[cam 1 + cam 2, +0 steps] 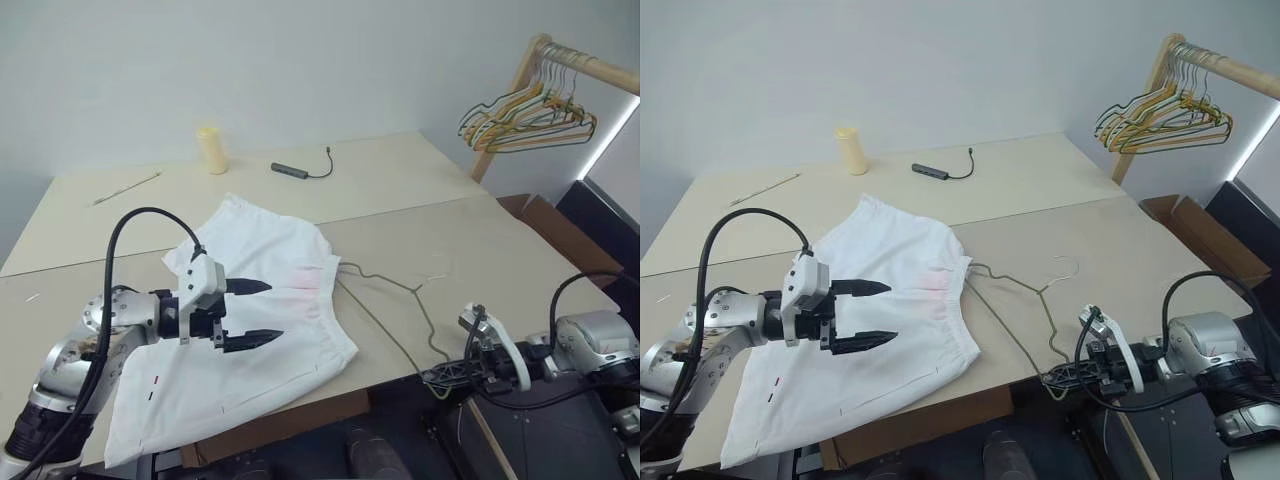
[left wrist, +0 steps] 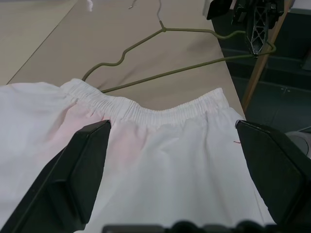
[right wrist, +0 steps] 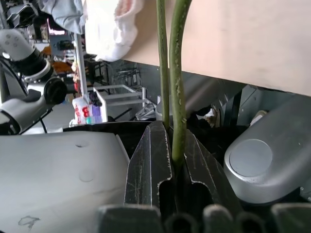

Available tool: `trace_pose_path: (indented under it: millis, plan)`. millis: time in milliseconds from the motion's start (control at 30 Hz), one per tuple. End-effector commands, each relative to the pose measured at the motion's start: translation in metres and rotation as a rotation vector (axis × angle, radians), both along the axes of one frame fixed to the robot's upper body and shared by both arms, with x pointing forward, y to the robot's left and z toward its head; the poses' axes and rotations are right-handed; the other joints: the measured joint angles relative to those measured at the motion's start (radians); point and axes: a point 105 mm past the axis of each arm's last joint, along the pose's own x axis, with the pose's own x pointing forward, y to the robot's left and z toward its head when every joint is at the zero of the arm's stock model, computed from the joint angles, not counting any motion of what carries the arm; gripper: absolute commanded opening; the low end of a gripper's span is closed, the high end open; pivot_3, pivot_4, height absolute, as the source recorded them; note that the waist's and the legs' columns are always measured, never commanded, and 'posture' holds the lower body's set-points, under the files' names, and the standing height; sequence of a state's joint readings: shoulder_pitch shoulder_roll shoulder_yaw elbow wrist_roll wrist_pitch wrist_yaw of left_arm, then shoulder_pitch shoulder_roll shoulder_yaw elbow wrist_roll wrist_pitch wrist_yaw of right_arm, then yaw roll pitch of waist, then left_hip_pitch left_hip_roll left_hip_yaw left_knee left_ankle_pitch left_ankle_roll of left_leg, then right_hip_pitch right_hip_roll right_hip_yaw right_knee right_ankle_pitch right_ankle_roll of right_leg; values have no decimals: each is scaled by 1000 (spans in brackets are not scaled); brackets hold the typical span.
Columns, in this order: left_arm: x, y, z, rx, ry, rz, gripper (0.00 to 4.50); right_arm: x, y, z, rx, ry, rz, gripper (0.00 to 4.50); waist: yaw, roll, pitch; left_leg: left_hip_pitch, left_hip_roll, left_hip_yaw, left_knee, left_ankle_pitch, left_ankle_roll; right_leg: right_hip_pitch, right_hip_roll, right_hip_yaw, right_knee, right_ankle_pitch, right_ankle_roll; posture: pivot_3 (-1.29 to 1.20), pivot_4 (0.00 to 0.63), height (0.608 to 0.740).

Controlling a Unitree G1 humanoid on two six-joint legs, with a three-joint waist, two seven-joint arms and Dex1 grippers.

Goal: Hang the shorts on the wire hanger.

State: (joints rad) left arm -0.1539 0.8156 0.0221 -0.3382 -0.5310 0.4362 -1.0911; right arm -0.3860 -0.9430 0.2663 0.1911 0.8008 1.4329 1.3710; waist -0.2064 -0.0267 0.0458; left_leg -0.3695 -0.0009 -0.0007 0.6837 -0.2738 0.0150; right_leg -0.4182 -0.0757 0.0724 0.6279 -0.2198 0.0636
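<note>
Key relation: white soft fabric shorts (image 1: 255, 320) lie flat on the beige table (image 1: 400, 180); elastic waistband faces 3 o'clock, twd thin olive-green wire hanger (image 1: 385, 300).
Hanger axis: long bar runs approx 10 to 4 o'clock; far corner just beside waistband, near corner off table edge.
R gripper (image 1: 1065, 378): shut on hanger's near corner.
L gripper (image 1: 250, 313): wide open, empty, above shorts, aimed at waistband; the nearer arm.
Count: 1 shorts, 1 olive hanger, 2 grippers.
</note>
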Motion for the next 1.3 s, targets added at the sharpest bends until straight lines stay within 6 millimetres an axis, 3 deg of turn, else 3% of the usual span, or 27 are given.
trace_pose_path:
  millis: [33, 767, 967, 1133, 1300]
  plan:
    - [-1, -4, 6, 3, -31, -15, 4460, 8, 11, 17, 60, -67, 61, 0, 0, 0, 0, 0, 0, 0, 0, 0, 0, 0, 0, 0, 0, 0, 0, -168, 0, 740]
    - [-5, -11, 2, 3, -42, -4, 4460, 75, 34, 7, -101, -102, 162, 0, 6, 1, 0, 0, -1, -2, 3, 0, 0, 0, 0, 0, 2, 6, -8, -99, 0, 740]
    - [-6, -11, 2, 2, -50, 6, 4460, 94, 32, 8, -105, -123, 68, 0, 13, 1, 0, 0, -1, -2, 4, 0, 0, 0, -1, 0, 3, 6, -9, -88, 0, 740]
    - [-6, -9, 5, -12, -60, 24, 4460, 103, 28, 20, -56, -199, 6, 0, 24, 1, -1, 0, -1, -2, 4, 0, 0, 0, -1, -1, 4, 7, -9, -89, 0, 740]
    - [3, -7, 9, -16, -81, 40, 4460, 99, 41, 27, -131, -401, 108, 0, 28, 1, -1, -1, -1, -3, 5, 0, 0, -1, -1, -1, 4, 7, -9, -111, 0, 740]
